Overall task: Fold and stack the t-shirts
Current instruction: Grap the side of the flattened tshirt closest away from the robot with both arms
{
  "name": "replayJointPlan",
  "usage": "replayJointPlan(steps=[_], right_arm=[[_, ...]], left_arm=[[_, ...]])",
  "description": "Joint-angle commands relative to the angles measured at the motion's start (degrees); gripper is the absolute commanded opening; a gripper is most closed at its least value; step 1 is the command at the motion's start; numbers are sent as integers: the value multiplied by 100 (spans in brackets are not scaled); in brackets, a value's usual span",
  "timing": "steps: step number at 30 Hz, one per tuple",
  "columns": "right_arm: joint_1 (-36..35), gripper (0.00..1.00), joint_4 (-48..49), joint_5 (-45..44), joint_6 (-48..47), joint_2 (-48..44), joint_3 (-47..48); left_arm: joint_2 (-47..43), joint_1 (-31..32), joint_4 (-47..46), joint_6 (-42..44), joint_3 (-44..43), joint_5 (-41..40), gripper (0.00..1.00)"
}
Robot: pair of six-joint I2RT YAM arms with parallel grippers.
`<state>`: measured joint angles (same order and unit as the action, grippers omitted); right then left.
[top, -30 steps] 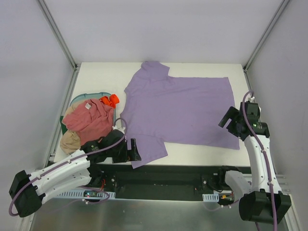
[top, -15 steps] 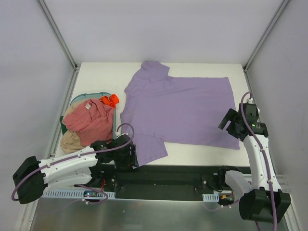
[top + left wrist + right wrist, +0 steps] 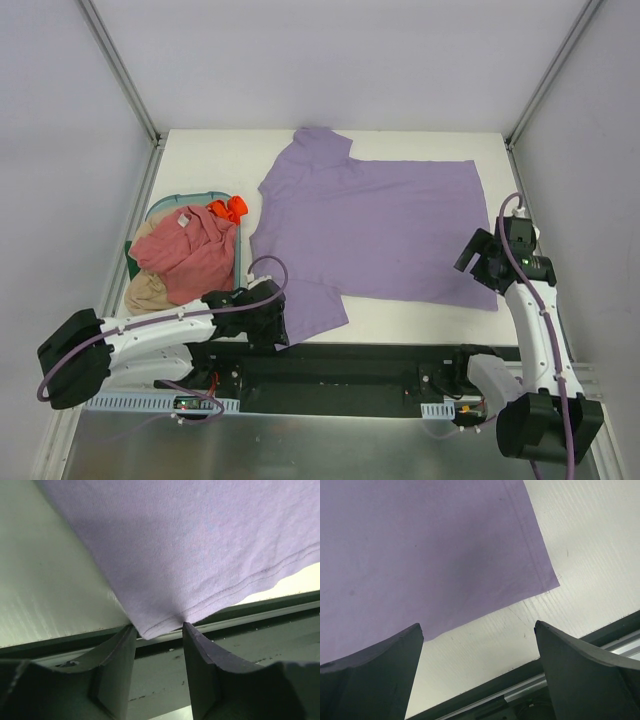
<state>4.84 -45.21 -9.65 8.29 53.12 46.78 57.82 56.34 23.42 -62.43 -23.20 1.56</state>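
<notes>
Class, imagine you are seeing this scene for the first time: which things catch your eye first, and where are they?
The lavender t-shirt, spread flat across the middle of the white table, dominates. At the left edge a pink-red t-shirt is heaped over a teal basket. The left claw has its jaws either side of the lavender shirt's near sleeve corner.

You see a soft lavender-purple cloth t-shirt (image 3: 370, 225) spread flat on the table (image 3: 210, 160). It lies sideways, with its bottom edge to the right. Left of it, a dusty pink-red cloth t-shirt (image 3: 185, 255) sits crumpled on a bunched tan-beige cloth t-shirt (image 3: 145, 292).
</notes>
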Motion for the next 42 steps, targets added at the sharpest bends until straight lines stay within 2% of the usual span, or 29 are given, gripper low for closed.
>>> replayJointPlan(steps=[1,2,4,5,13,18,27,42], right_arm=[[87,96,65,-291,67,-136,-82],[105,96,65,-318,93,-144,-90],[131,96,83,-397,146,-179,-126],[149,96,83,-423,181,-214,-134],[543,96,-67,-635,436,-320,-310],[1141,96,-14,-126,550,-83,-617],[1976,99,864,463,691,356,-1294],[2030,95,1638,525,735,1613,-1040]], left_arm=[[247,123,-302,-67,-106,-121,37],[299,132,-364,-58,-106,-121,33],[413,141,-452,-41,-132,-104,19],[431,141,-470,-41,-149,-112,0],[-174,141,-575,205,-378,-112,0],[-666,132,-786,468,-536,-121,0],[-465,-140,-927,881,-1011,-306,0],[-421,-545,-1024,953,-950,-165,0]])
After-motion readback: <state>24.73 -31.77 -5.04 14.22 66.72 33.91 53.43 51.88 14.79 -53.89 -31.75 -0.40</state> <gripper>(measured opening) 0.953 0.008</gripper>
